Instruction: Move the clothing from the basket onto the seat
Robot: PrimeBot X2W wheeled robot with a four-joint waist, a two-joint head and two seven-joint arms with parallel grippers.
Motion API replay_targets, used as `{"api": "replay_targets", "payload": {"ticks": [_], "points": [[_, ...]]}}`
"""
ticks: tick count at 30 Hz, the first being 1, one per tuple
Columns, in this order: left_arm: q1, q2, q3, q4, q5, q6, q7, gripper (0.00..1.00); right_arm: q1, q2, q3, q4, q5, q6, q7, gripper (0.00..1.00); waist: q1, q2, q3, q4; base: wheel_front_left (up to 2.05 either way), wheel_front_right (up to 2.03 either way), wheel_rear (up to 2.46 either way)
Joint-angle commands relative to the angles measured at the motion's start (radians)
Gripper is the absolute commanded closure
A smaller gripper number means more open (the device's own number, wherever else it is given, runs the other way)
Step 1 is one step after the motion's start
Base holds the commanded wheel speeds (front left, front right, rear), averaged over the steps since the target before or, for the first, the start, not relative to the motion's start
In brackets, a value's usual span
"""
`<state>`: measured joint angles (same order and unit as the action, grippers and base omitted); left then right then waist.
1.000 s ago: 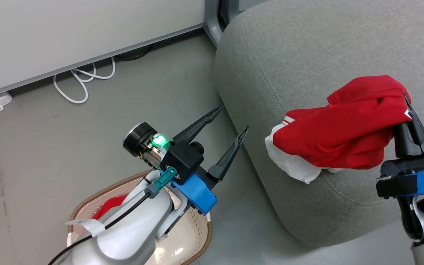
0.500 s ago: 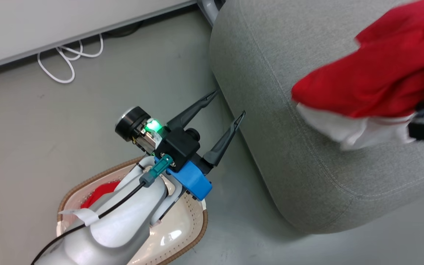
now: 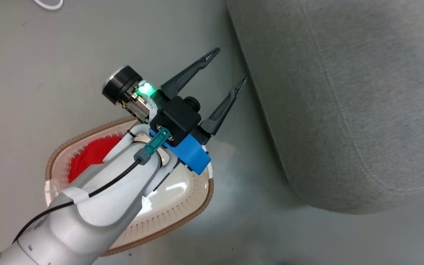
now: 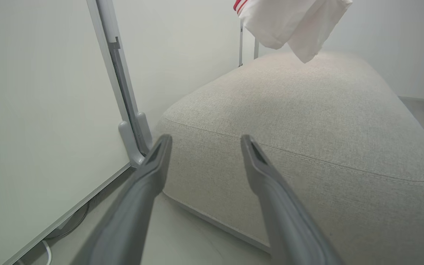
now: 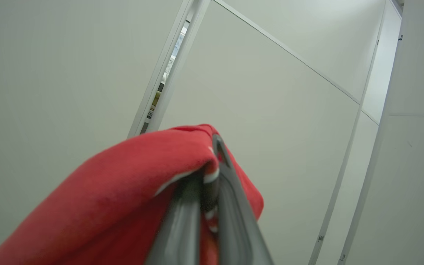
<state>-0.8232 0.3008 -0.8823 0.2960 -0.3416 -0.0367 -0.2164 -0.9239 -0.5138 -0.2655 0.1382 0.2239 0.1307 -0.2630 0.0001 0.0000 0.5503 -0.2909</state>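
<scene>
Right tool (image 5: 215, 154) clamped on red garment (image 5: 123, 191), hanging above seat (image 4: 307, 129). Left tool (image 3: 230, 64) wide, empty, beyond basket (image 3: 197, 206) far rim; second garment (image 3: 90, 156) inside.

The smooth grey floor (image 3: 50, 55) is carrying a cream basket (image 3: 182, 208) with a brown rim. The basket is sitting near the rounded corner of a big grey seat (image 3: 344, 92), with a strip of bare floor lying between them. A red garment (image 3: 90, 156) is lying inside the basket. A loop of white cable (image 3: 52, 8) is resting on the floor farther off. In the left wrist view, a pale panel's grey foot (image 4: 131, 143) is standing on the floor just beside the seat.
</scene>
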Motion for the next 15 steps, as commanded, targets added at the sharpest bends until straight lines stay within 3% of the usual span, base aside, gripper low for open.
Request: {"api": "replay_targets", "payload": {"ticks": [1, 8, 15], "points": [[-0.024, 0.008, 0.005, -0.009, 0.01, 0.004, 0.002, 0.0, -0.033, -0.021, -0.017, 0.038, 0.012, 0.0, -0.003, 1.0, -0.0001, 0.0, 0.072, 0.032, 0.0, 0.0, 0.0], [-0.047, 0.013, 0.001, -0.018, 0.019, 0.008, 0.0, 0.0, -0.065, -0.057, -0.021, 0.212, 0.038, 0.0, -0.002, 1.0, -0.0001, 0.0, 0.13, 0.054, 0.0, 0.0, 0.0], [-0.06, 0.003, -0.001, -0.017, 0.017, 0.013, -0.009, 0.0, -0.016, -0.031, 0.004, 0.423, 0.08, 0.0, -0.002, 1.0, -0.0001, 0.0, 0.146, 0.082, 0.0, 0.0, 0.0]]}}
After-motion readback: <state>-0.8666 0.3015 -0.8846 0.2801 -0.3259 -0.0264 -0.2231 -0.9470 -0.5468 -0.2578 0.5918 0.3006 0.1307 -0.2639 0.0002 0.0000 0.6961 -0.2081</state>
